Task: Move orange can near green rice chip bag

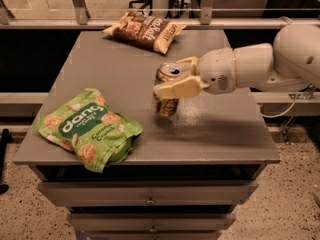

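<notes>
— How far along is it?
— The gripper (172, 79) is pinching the orange can (167, 107) and holding it over the middle of the bench (225, 131), apart from the green chip bag (90, 129).
— What's remaining?
— Probably closing the gap, setting it down and releasing.

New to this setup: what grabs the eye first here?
The white arm's gripper reaches in from the right, shut on the orange can at the middle of the table. The green rice chip bag sits at its front left corner, apart from the can; a brown snack bag lies at the back edge.
</notes>
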`<action>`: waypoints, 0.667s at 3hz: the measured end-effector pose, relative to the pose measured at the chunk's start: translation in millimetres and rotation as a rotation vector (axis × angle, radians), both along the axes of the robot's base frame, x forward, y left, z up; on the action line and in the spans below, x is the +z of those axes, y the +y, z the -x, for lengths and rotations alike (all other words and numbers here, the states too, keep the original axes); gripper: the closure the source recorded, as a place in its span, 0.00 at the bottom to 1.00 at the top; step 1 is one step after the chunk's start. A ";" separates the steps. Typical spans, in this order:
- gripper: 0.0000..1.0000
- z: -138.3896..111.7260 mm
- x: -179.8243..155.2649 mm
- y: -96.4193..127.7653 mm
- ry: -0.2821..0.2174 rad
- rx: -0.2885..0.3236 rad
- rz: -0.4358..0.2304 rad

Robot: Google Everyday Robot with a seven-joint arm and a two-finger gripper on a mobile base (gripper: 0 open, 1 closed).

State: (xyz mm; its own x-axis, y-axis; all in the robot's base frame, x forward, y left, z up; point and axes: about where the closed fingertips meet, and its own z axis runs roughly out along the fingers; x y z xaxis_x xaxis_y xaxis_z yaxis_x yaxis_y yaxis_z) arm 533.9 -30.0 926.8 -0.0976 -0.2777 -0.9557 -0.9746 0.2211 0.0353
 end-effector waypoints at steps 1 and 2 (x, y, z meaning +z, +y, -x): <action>1.00 16.0 -14.9 32.8 0.028 0.057 -0.027; 0.74 27.8 -18.6 66.6 0.028 0.143 -0.046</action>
